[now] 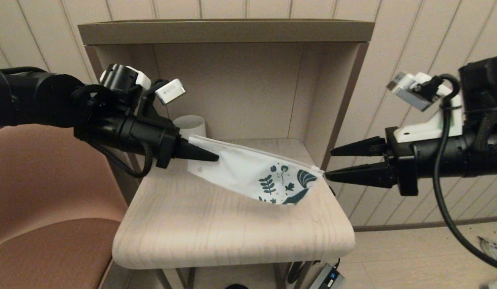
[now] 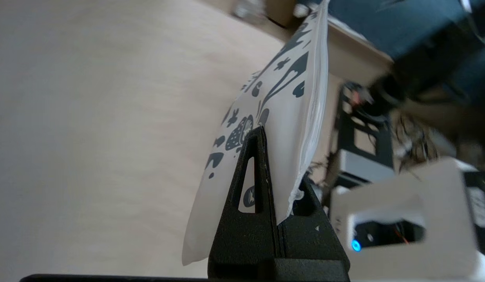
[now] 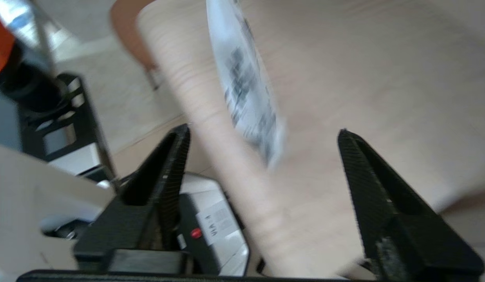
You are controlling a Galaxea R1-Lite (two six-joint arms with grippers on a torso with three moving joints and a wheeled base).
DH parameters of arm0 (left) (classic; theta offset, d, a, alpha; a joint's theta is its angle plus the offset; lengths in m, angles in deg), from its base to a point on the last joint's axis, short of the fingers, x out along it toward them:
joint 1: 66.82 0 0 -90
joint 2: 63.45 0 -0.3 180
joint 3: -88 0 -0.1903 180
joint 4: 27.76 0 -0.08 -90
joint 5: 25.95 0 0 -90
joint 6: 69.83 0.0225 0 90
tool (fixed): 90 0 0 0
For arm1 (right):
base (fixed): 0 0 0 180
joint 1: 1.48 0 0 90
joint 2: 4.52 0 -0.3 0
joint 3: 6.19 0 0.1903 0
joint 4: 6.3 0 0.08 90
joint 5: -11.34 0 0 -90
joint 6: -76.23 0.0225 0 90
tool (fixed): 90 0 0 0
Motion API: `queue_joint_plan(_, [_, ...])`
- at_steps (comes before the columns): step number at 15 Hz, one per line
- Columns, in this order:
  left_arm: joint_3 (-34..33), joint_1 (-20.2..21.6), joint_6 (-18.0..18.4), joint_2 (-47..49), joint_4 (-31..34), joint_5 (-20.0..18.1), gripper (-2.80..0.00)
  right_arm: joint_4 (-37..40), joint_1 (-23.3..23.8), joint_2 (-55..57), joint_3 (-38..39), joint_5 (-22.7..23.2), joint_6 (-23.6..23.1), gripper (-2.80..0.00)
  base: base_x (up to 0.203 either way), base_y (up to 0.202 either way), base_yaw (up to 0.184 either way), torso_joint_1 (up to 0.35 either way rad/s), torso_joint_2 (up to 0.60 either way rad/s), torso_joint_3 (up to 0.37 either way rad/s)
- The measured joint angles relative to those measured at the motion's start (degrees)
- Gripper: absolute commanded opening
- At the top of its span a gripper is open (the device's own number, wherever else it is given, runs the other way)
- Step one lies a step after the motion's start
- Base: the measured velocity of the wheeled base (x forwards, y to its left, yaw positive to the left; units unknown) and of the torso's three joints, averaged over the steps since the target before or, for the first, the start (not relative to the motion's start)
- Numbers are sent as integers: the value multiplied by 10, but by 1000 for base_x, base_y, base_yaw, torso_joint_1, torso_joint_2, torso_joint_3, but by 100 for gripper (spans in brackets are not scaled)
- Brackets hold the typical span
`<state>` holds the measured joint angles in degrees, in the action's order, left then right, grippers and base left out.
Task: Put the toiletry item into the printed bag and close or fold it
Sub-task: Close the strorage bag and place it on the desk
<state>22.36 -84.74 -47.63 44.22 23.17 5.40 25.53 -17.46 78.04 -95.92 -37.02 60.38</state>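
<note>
The printed bag (image 1: 252,170), white with dark teal leaves and flowers at its right end, hangs tilted above the wooden tabletop (image 1: 216,228). My left gripper (image 1: 214,157) is shut on the bag's plain left end; in the left wrist view the bag (image 2: 283,117) stands pinched between the black fingers (image 2: 250,184). My right gripper (image 1: 328,163) is open just off the bag's printed corner, not touching it. In the right wrist view the bag (image 3: 246,86) hangs ahead, between the spread fingers (image 3: 172,164). The toiletry item is not visible anywhere.
A white cup stands at the back of the table, behind my left gripper. The table sits inside a wooden shelf niche (image 1: 224,34) with a side wall at the right. A pink chair (image 1: 43,200) stands to the left. A grey device (image 1: 328,277) lies on the floor.
</note>
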Motion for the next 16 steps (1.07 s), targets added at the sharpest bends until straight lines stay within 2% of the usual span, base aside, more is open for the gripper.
queue_joint_plan(4, [27,26,-9,44,-1,-4,-280,0,37,-33,-8,9,23,0,0,0,0,0,0,0])
queue_joint_plan(5, [32,30,-10,53,-1,-7,-80,0,42,-38,-8,12,25,0,0,0,0,0,0,0])
queue_joint_plan(6, [35,33,-10,60,0,-9,0,0,44,-41,-8,13,26,0,0,0,0,0,0,0])
queue_joint_plan(13, [36,38,-10,64,0,-10,0,0,46,-48,3,21,27,0,0,0,0,0,0,0])
queue_joint_plan(16, [40,56,-12,48,0,-14,0,0,46,-50,7,22,27,0,0,0,0,0,0,0])
